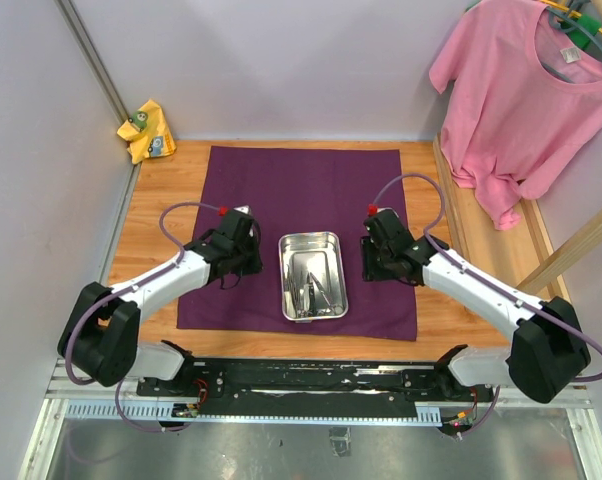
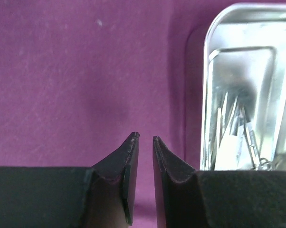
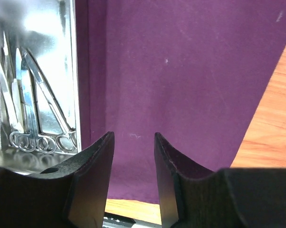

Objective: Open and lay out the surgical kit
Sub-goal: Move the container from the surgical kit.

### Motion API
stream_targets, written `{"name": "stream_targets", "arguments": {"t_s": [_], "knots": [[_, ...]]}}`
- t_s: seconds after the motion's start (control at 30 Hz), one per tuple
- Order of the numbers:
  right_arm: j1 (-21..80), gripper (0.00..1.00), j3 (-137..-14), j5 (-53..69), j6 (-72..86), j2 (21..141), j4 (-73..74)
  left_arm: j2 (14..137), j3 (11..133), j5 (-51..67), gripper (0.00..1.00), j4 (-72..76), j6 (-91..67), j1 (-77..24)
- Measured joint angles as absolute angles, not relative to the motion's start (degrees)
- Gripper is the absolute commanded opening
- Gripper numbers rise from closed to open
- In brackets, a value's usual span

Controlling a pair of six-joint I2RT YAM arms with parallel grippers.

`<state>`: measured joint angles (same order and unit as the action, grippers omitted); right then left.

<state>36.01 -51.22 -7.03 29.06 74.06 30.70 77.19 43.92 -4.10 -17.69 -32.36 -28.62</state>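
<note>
From above, the cloth wrap (image 1: 306, 190) lies unfolded on the counter (image 1: 161, 190), the tray (image 1: 311, 238) at its middle with the instruments (image 1: 311, 290) not yet laid out; the left wrist view shows the left end effector (image 2: 144, 138) nearly closed and empty beside the tray, and the right wrist view shows the right end effector (image 3: 133, 135) partly open, also empty.

left arm (image 1: 156, 283) and right arm (image 1: 476, 290): white links, bulky black joints. thin lavender cable (image 1: 164, 222) looping on each. red cap (image 1: 222, 211) at wrists. matte black wedge fingers (image 2: 126, 161), pointed tips.

Robot lab cell: plain lilac walls (image 1: 281, 60), wooden table (image 1: 161, 200), mounting rail (image 1: 321, 375).
</note>
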Motion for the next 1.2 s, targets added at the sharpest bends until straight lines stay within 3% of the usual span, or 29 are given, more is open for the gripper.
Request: {"name": "stream_targets", "arguments": {"t_s": [0.5, 1.2], "knots": [[34.7, 0.39, -50.94, -0.08, 26.26, 74.02, 27.55, 76.9, 41.41, -6.24, 0.14, -19.84, -35.07, -36.25], [34.7, 0.4, -50.7, 2.55, 26.04, 74.94, 25.96, 92.82, 51.42, -6.96, 0.09, -17.96, -35.4, -43.24]]}}
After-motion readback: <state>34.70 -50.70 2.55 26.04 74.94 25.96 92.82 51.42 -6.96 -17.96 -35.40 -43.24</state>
